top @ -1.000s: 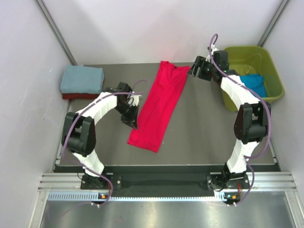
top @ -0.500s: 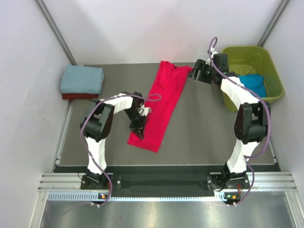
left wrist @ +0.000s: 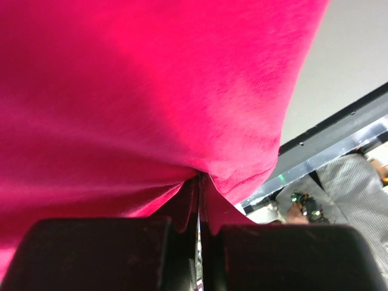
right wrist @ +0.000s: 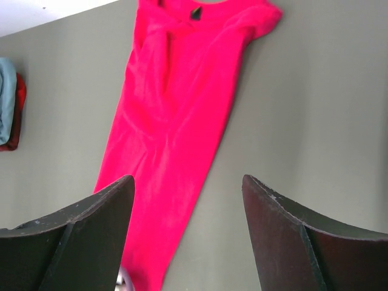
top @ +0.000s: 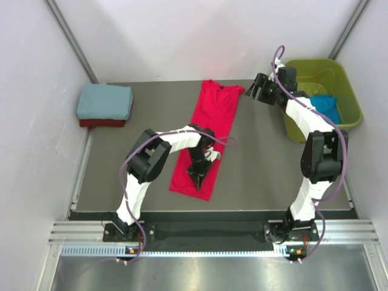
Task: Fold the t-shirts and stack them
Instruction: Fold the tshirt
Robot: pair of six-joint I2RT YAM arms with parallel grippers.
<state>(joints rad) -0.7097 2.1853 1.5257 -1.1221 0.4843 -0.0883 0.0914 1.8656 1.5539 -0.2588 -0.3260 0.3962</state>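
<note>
Overhead view. The left gripper [top: 197,177] covers part of the hem of the bright red t-shirt [top: 212,118]. Its wrist view is filled with red cloth and shows the jaws closed tight on a pucker of it near the hem corner. A dark red t-shirt [top: 100,123] shows only as an edge beneath the folded blue-grey t-shirt [top: 105,100] at 10 o'clock. A bright blue t-shirt [top: 327,108], partly hidden by the right arm, lies in the green tub [top: 350,91] at 2 o'clock. The bright red t-shirt lies flat as a long narrow strip in the middle of the table [top: 260,163], collar at 12 o'clock, hem at 6. The right gripper [top: 257,90], jaws wide apart and empty, hovers beside the sleeve at 1 o'clock.
</note>
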